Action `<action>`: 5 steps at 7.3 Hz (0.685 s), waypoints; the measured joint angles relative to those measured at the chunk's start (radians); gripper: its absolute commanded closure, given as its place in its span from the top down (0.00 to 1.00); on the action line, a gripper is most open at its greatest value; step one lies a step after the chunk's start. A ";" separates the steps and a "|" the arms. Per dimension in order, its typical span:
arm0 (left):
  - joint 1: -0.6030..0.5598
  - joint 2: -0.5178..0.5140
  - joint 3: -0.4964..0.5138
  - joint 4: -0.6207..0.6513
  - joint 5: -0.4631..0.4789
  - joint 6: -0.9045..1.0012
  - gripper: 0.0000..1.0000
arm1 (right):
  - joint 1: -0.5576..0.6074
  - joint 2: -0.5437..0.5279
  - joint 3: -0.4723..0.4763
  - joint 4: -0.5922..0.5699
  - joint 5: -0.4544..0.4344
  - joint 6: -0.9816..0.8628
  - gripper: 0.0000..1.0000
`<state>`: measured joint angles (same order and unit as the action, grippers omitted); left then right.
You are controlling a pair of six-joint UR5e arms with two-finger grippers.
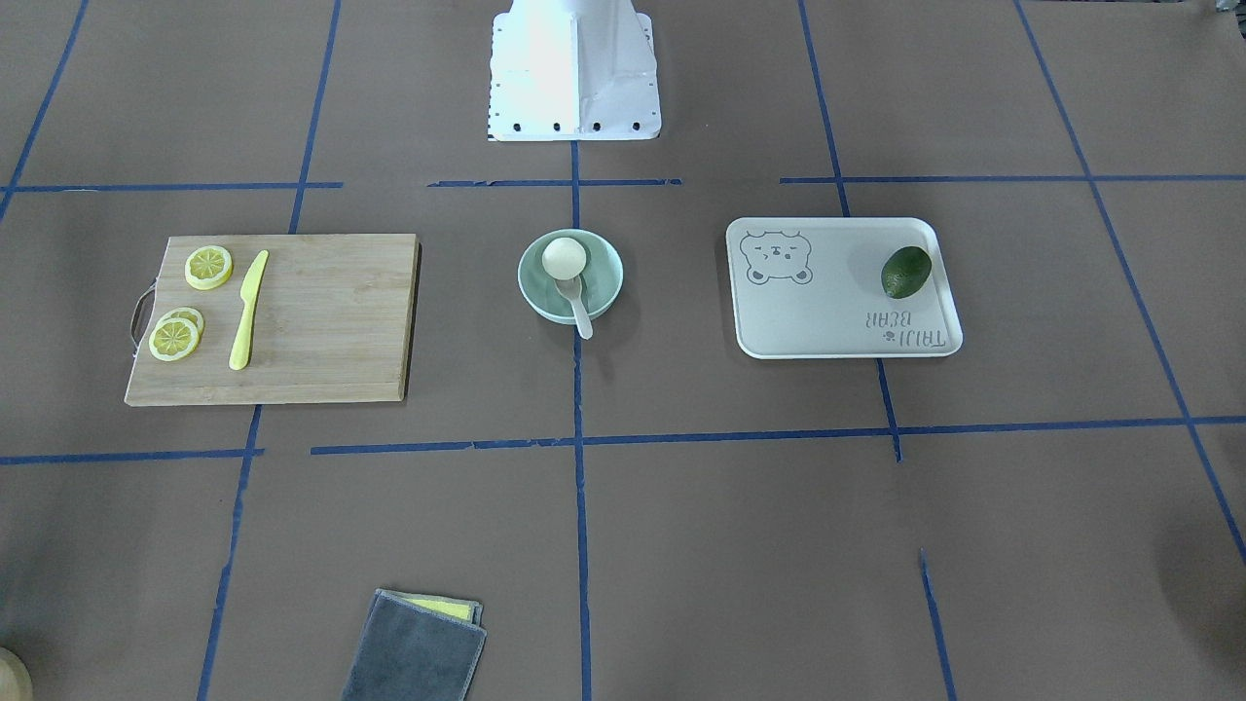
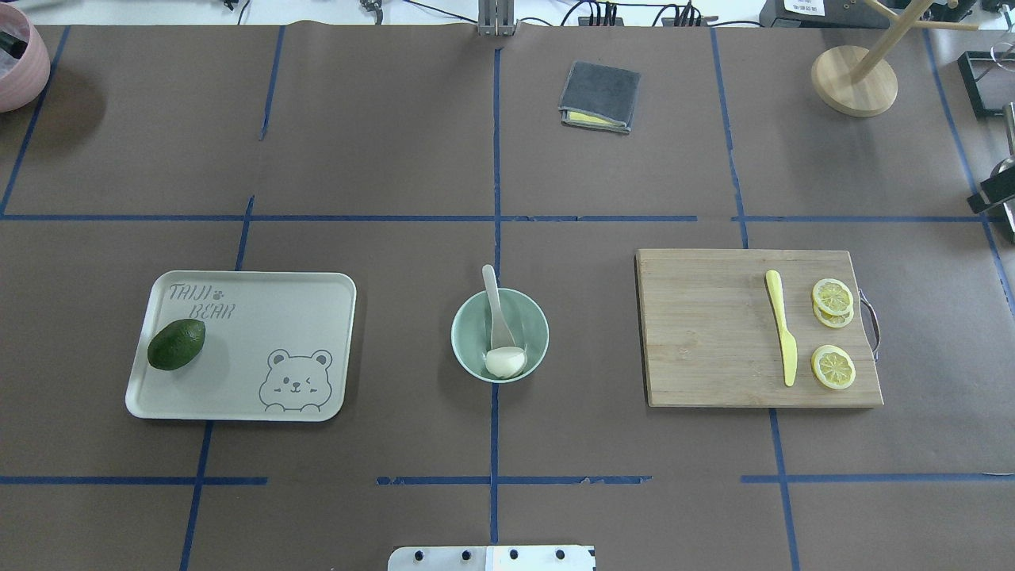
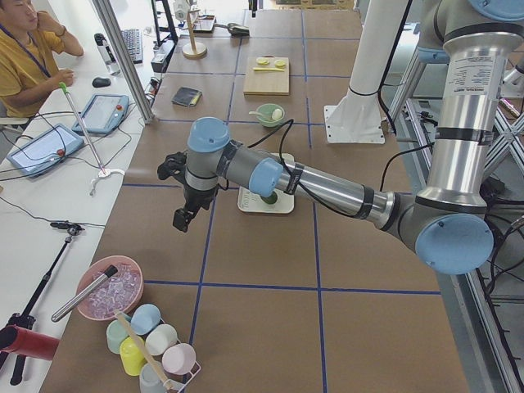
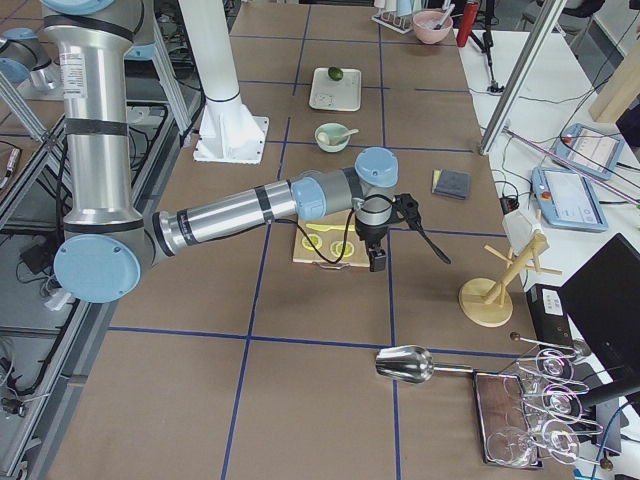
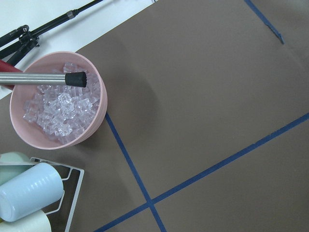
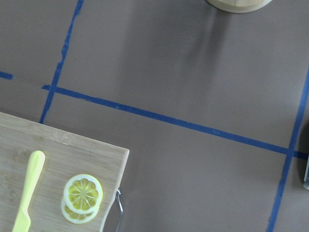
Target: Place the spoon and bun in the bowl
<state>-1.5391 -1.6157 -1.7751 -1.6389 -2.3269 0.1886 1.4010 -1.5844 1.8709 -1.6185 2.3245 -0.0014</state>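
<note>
The pale mint-green bowl (image 1: pixel 609 277) stands at the table's middle; it also shows in the overhead view (image 2: pixel 462 337). The white bun (image 1: pixel 564 257) (image 2: pixel 506 362) lies inside the bowl. The off-white spoon (image 1: pixel 580 310) (image 2: pixel 492 297) rests with its scoop in the bowl next to the bun and its handle sticking out over the rim. My left gripper (image 3: pixel 182 217) hangs far off over the table's left end, and my right gripper (image 4: pixel 378 262) hangs beyond the cutting board at the right end. Both show only in side views, and both are open.
A beige bear-printed tray (image 2: pixel 317 317) with a dark green avocado (image 2: pixel 176 344) lies on my left. A wooden cutting board (image 2: pixel 706 333) with a yellow knife (image 2: pixel 782 327) and lemon slices (image 2: pixel 833 367) lies on my right. A folded grey cloth (image 2: pixel 600 96) lies across the table. A pink bowl of ice (image 5: pixel 58 108) is under the left wrist.
</note>
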 measured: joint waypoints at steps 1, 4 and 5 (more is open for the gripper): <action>-0.005 0.046 0.014 0.012 -0.044 0.002 1.00 | 0.038 -0.023 -0.021 -0.011 0.034 -0.072 1.00; -0.006 0.098 0.064 0.015 -0.080 0.007 1.00 | 0.091 -0.077 -0.079 -0.012 0.158 -0.168 1.00; -0.006 0.098 0.069 0.006 -0.082 0.007 1.00 | 0.094 -0.085 -0.082 -0.013 0.178 -0.164 1.00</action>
<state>-1.5447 -1.5173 -1.7064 -1.6328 -2.4085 0.1956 1.4945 -1.6691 1.7892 -1.6317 2.5025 -0.1653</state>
